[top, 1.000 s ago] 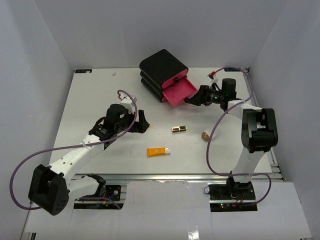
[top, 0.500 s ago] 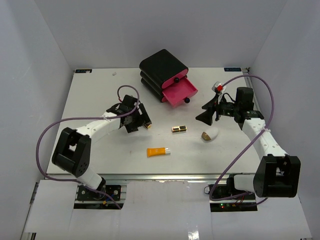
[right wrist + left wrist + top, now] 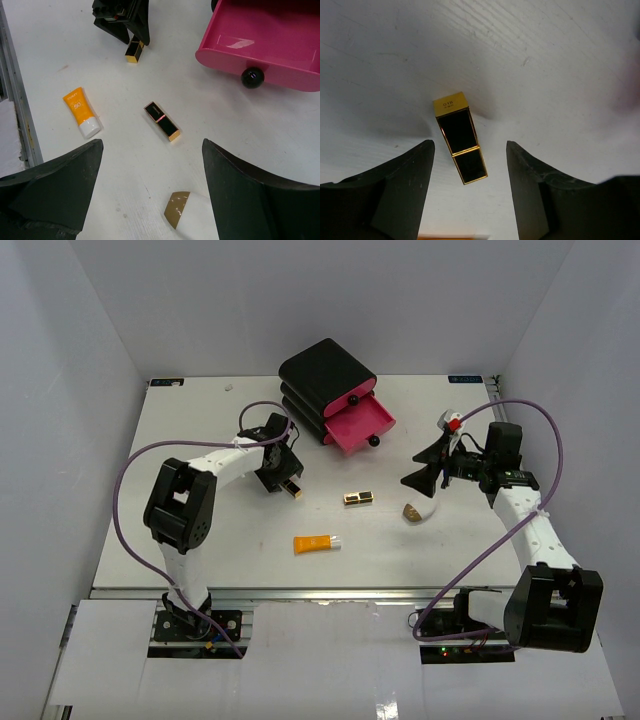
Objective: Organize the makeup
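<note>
A black-and-gold lipstick tube (image 3: 460,137) lies on the table between the open fingers of my left gripper (image 3: 470,146), untouched; it also shows in the top view (image 3: 293,490) beside that gripper (image 3: 284,478). My right gripper (image 3: 152,145) is open and empty, hovering above the white-and-brown egg-shaped piece (image 3: 176,210), which lies at centre right in the top view (image 3: 418,509) under the gripper (image 3: 420,468). A second lipstick tube (image 3: 358,498) lies mid-table. The orange tube with white cap (image 3: 316,543) lies nearer the front.
The black three-drawer box (image 3: 325,375) stands at the back centre. Its lowest pink drawer (image 3: 358,427) is pulled open and looks empty in the right wrist view (image 3: 265,45). The walls of the enclosure stand on three sides.
My right gripper drew back from the drawer knob to above the egg-shaped piece. My left arm came down over the lipstick.
</note>
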Controlling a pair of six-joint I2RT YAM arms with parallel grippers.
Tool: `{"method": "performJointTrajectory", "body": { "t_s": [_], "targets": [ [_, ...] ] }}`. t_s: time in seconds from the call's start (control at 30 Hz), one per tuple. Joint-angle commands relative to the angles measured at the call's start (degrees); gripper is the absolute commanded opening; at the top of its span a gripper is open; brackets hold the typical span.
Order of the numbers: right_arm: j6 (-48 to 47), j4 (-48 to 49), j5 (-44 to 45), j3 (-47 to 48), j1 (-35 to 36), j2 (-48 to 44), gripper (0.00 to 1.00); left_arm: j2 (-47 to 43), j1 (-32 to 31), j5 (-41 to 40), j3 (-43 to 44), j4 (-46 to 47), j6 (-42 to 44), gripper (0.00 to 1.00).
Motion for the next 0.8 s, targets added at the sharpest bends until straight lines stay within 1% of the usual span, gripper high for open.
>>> {"method": "performJointTrajectory", "body": {
  "t_s": [0.0, 0.1, 0.23, 0.5, 0.57, 0.63, 0.7, 0.77],
  "targets": [
    [-0.73, 0.28, -4.1, -0.53, -2.09, -1.69, 0.87, 0.97, 0.07, -3.22, 3.2, -3.08, -2.26, 0.68],
    [-0.62, 0.28, -4.82, -0.64, -2.77, -1.82, 0.87, 2.0, 0.07, -3.74, 3.61, -3.23, -2.19, 0.64],
    [-0.44, 0.28, -5.3, -0.81, -3.51, -2.08, 0.87, 2.38, -0.02, -3.57, 3.52, -3.13, -1.99, 0.56],
    [-0.09, 0.37, -6.07, -1.07, -4.54, -2.34, 0.87, -0.72, -1.14, -4.17, 2.06, -1.15, 1.44, 0.22],
    [-0.09, 0.37, -6.07, -1.24, -4.71, -2.35, 0.87, -1.9, -2.46, -5.32, 1.96, -0.72, 3.69, 0.17],
    [-0.13, 0.37, -6.24, -1.34, -4.89, -2.35, 0.87, -2.87, -4.07, -7.99, 2.45, 0.1, 6.47, 0.1],
    [-0.3, 0.37, -6.61, -1.43, -4.99, -2.36, 0.87, -3.72, -6.37, -9.42, 3.22, 0.73, 10.93, 0.05],
    [-0.67, 0.37, -6.84, -1.51, -5.07, -2.51, 0.87, -4.4, -10.07, -12.21, 4.8, 2.91, 16.89, 0.0]
  ]
}}
